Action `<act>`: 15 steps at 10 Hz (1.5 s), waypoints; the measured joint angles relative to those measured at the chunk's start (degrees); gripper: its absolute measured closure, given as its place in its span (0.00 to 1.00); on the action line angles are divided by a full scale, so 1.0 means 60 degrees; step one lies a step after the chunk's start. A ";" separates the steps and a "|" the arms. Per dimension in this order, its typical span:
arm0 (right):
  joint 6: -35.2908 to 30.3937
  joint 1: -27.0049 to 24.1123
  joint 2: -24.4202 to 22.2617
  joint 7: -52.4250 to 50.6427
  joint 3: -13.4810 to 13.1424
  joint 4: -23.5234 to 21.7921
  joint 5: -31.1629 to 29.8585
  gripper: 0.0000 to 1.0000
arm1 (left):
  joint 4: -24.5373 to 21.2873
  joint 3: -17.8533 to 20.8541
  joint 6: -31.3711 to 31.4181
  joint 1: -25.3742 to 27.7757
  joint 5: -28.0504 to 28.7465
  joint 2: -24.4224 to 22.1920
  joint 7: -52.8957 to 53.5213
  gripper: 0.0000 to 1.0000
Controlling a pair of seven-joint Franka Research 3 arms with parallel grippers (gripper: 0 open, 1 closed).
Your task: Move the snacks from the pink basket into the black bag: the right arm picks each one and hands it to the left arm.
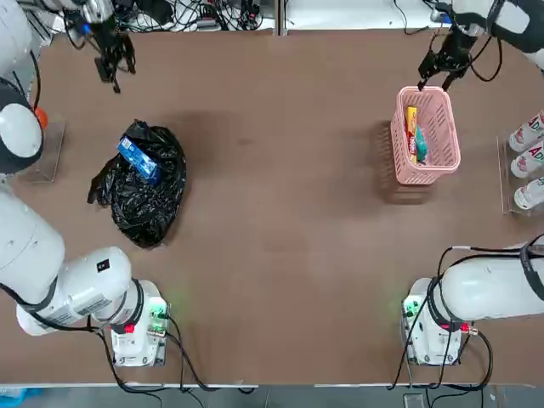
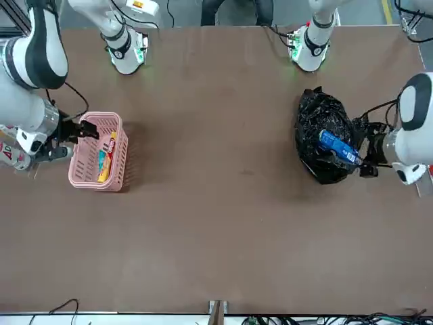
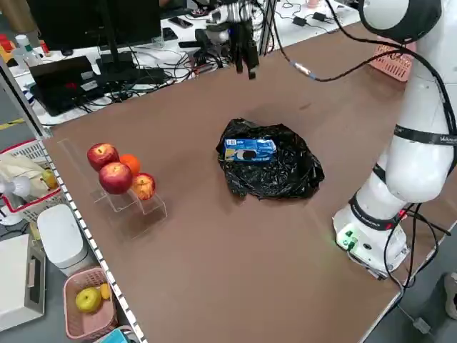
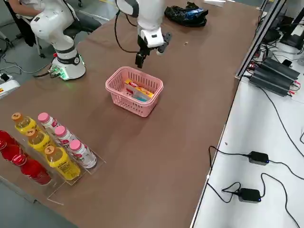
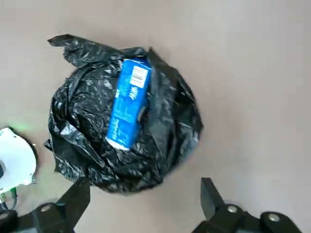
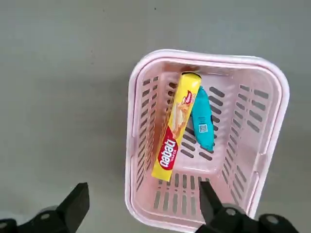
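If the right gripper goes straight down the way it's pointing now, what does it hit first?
Probably the near rim of the pink basket, not the snacks. The open right gripper points down over that edge; the yellow packet and teal packet lie further in. Depth is unclear.

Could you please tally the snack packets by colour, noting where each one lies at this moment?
Blue: 1, the blue packet lying on the black bag.
Yellow: 1, the yellow packet in the pink basket.
Teal: 1, the teal packet beside it in the same basket.
Total: 3 packets.
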 joint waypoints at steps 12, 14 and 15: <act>0.3083 -0.0395 -0.0465 0.1244 0.0010 -0.2983 0.0000 0.00 | 0.2026 0.2683 -0.1368 -0.2522 -0.0868 -0.1319 0.9790 0.00; 0.3744 -0.0434 -0.0464 0.1265 0.0010 -0.3477 0.0000 0.00 | 0.2027 0.4613 -0.1426 -0.4493 -0.1001 -0.1596 1.1357 0.00; 0.3955 -0.0439 -0.0464 0.1276 0.0011 -0.3616 0.0000 0.00 | 0.2027 0.4772 -0.1507 -0.4865 -0.1001 -0.1726 1.1690 0.00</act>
